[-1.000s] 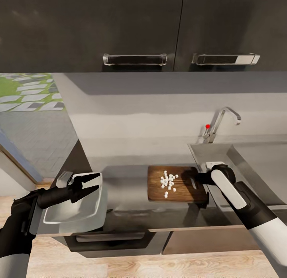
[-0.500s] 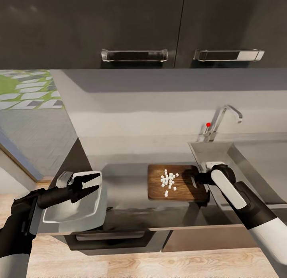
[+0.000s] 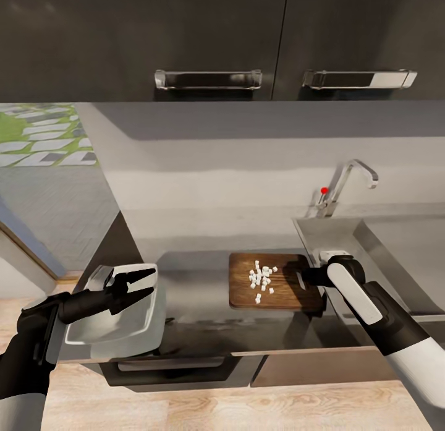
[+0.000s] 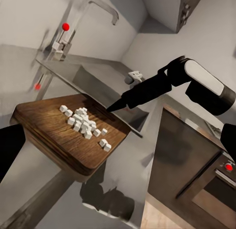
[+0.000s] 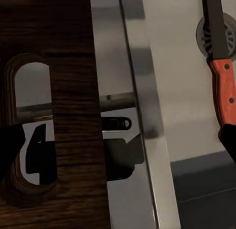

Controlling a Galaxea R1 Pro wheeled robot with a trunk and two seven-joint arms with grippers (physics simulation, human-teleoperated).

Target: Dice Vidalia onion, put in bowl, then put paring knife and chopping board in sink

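Right end effector (image 3: pixel 304 276) is open and empty over chopping board (image 3: pixel 272 289) (slot end).

Grey countertop (image 3: pixel 198 295) across lower middle of head view. White bowl (image 3: pixel 117 323) at its lower left; brown chopping board (image 3: pixel 272 289) at centre right, beside sink (image 3: pixel 371 258).

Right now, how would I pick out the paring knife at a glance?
Find the steel sink under the curved chrome tap. Inside the basin, by the round drain, lies the paring knife: its red-orange handle with dark rivets stands out against the grey metal.
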